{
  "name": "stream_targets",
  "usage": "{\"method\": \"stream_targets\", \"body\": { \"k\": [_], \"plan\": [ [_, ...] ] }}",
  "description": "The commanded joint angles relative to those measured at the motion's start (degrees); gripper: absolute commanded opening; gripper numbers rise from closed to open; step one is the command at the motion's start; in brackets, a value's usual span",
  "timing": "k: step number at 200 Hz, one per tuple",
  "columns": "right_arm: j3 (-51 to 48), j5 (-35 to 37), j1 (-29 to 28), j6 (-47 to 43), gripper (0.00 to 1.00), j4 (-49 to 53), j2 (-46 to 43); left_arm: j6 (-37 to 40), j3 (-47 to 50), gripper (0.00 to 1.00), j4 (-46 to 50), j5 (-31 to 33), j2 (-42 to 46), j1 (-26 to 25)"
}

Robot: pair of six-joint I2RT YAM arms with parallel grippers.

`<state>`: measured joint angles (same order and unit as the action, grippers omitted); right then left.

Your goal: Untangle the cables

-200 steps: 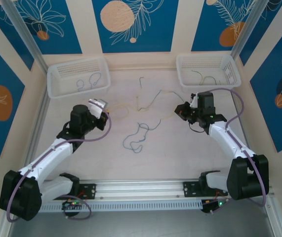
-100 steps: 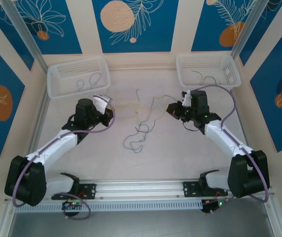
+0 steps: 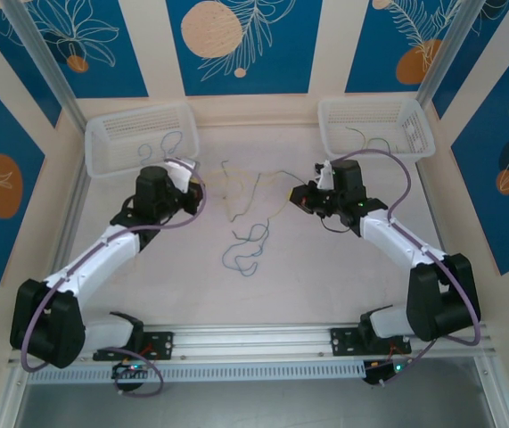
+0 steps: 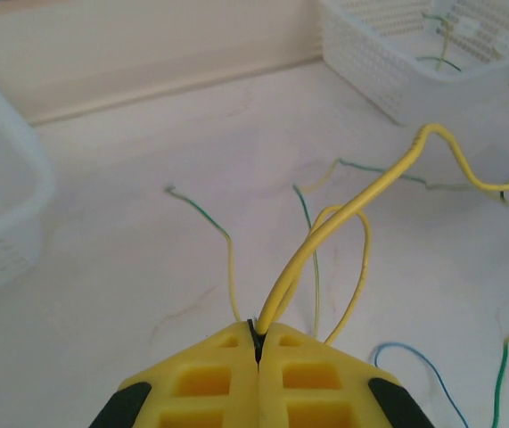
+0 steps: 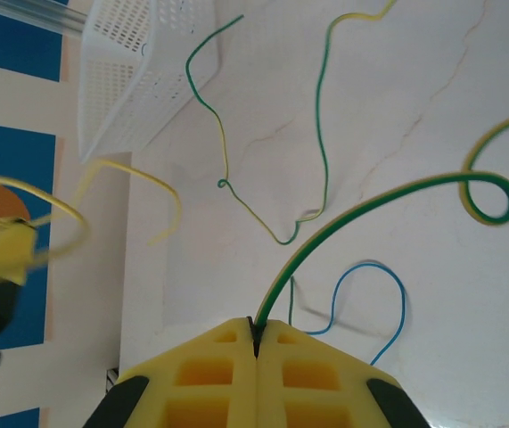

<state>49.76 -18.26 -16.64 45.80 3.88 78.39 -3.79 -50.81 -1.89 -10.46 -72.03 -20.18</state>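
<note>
My left gripper [image 3: 197, 189] is shut on a pale yellow cable [image 4: 352, 209], which rises from the closed jaws and arcs to the right. My right gripper [image 3: 300, 198] is shut on a green-and-yellow cable [image 5: 370, 205] that curves up into a small loop at its far end. Between the two grippers thin green and yellow cables [image 3: 236, 192] hang and lie loosely mixed. A blue cable [image 3: 245, 250] lies curled on the table nearer the arms; the same blue cable [image 5: 374, 267] shows below the right jaws.
A white basket [image 3: 111, 134] at the back left holds blue wire. Another white basket [image 3: 414, 134] at the back right holds green and yellow wires. Aluminium rails border the table.
The right gripper has moved left toward the middle with its cable. The left gripper has moved a little farther back. The wires between them have shifted left and bunched.
</note>
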Motion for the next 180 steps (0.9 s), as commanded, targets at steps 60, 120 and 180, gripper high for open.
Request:
{"method": "stream_targets", "body": {
  "k": [60,120,180],
  "plan": [
    [0.7,-0.2,-0.5,-2.1,0.0,1.8,-1.2,0.6,-22.2,0.0,10.6,1.6,-12.9,12.7],
    [0.1,-0.9,1.9,-0.4,0.0,1.7,0.7,0.8,-22.8,0.0,12.2,0.2,-11.8,2.0],
    [2.9,5.5,1.8,-4.8,0.5,9.2,-2.5,0.9,-18.4,0.0,14.9,3.3,-8.1,-9.4]
  ]
}}
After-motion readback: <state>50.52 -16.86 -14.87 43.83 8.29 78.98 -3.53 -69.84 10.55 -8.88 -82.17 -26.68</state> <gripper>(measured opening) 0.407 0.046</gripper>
